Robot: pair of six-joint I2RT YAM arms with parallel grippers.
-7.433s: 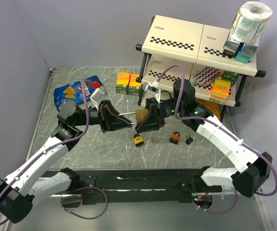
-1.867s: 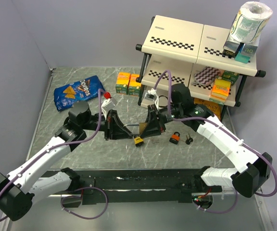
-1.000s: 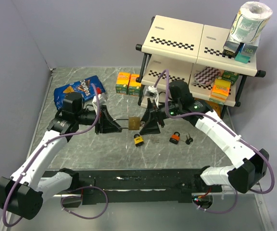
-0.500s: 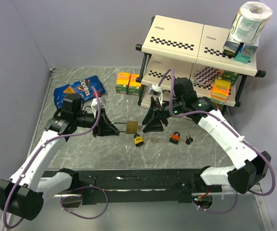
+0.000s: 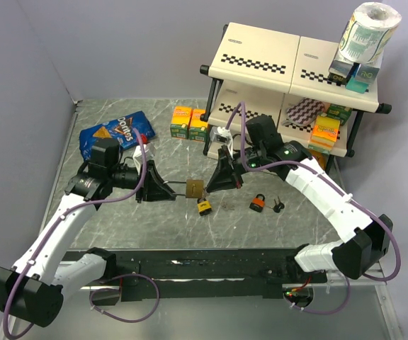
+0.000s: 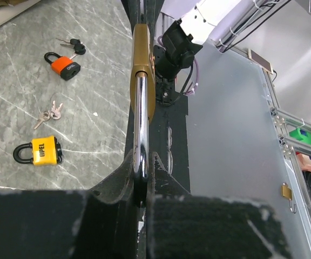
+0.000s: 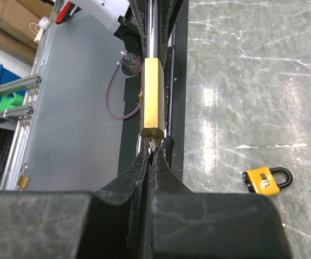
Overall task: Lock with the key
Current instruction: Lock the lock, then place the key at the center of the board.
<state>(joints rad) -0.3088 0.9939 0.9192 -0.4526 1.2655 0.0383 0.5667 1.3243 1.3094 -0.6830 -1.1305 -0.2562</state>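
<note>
A brass padlock (image 5: pixel 194 188) hangs in the air above the grey marble table between my two grippers. My left gripper (image 5: pixel 167 191) is shut on its chrome shackle (image 6: pixel 139 127), and the brass body (image 6: pixel 143 65) points away from it. My right gripper (image 5: pixel 213 183) is shut on a small silver key (image 7: pixel 153 142) that sits at the bottom end of the brass padlock (image 7: pixel 151 94). How deep the key sits in the keyhole does not show.
A yellow padlock (image 5: pixel 204 206) lies just below the held lock, with loose keys (image 6: pixel 50 111) beside it. An orange padlock (image 5: pixel 258 203) and black-headed keys (image 5: pixel 277 207) lie to the right. A shelf rack (image 5: pixel 289 71), orange boxes (image 5: pixel 188 122) and a Doritos bag (image 5: pixel 113 134) stand behind.
My right gripper has closed on the key at the padlock's bottom end. My left gripper holds the lock in nearly the same place.
</note>
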